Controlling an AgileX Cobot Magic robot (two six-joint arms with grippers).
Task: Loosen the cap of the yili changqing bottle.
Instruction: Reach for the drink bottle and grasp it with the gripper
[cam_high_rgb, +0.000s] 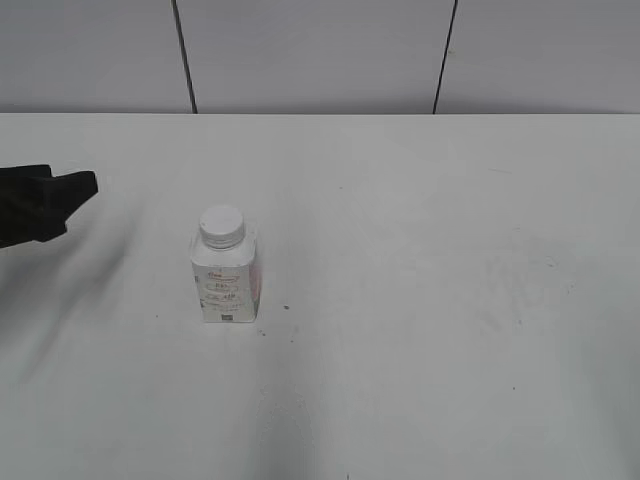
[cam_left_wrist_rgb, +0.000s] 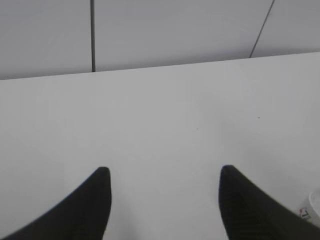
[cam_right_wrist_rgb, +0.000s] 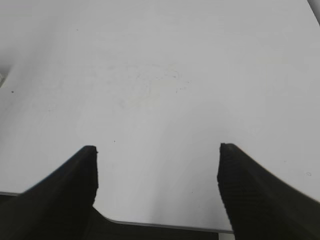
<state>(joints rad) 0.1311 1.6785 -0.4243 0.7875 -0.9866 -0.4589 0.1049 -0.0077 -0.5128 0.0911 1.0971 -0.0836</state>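
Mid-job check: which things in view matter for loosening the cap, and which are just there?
For the job:
- yili changqing bottle, upright on the table
- cap, on the bottle's neck
- left gripper, open and empty, to the bottle's left
- right gripper, open and empty, over bare table

Just there:
- white table
- panelled wall behind; nothing else lies about

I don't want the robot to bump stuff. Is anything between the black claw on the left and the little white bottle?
No. In the exterior view, only bare white table lies between the left gripper and the bottle.
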